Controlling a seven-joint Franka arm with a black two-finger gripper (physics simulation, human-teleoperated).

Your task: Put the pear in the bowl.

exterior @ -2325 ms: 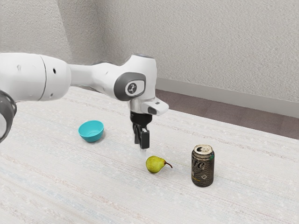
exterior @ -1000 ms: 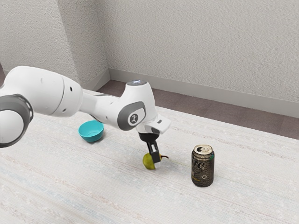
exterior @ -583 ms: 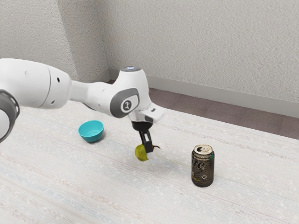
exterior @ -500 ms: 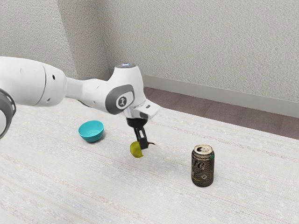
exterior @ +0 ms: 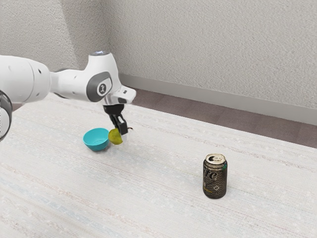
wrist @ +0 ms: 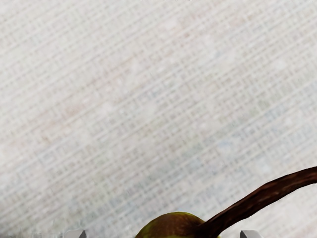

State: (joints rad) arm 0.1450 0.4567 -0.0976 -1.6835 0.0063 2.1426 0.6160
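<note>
From where I'm standing, the hand (exterior: 120,132) has the pear (exterior: 114,137) pinched between its two black fingers (exterior: 123,130), one to each side of it. They stand apart by the thickness of the fruit, neither pressed together nor spread wide. The hand points down at a slight tilt, and the rounded yellow-green body of the pear bulges out from it toward the exterior view's left, while the dark stem (wrist: 267,195) pokes out the other way.

The pear is held up just beside the blue bowl (exterior: 97,144), at the rim on the exterior view's right. It isn't inside. Whether fruit and rim actually touch, I can't tell from here. The bowl sits upright on the table (exterior: 163,198), its open top facing up.

In the wrist view, the stem end of the pear lies between the fingertips, with the long, curved stem reaching out past one of them over the pale, streaky tabletop. Well apart from all this, toward the exterior view's right, a dark drink can (exterior: 215,178) stands upright on the table.
</note>
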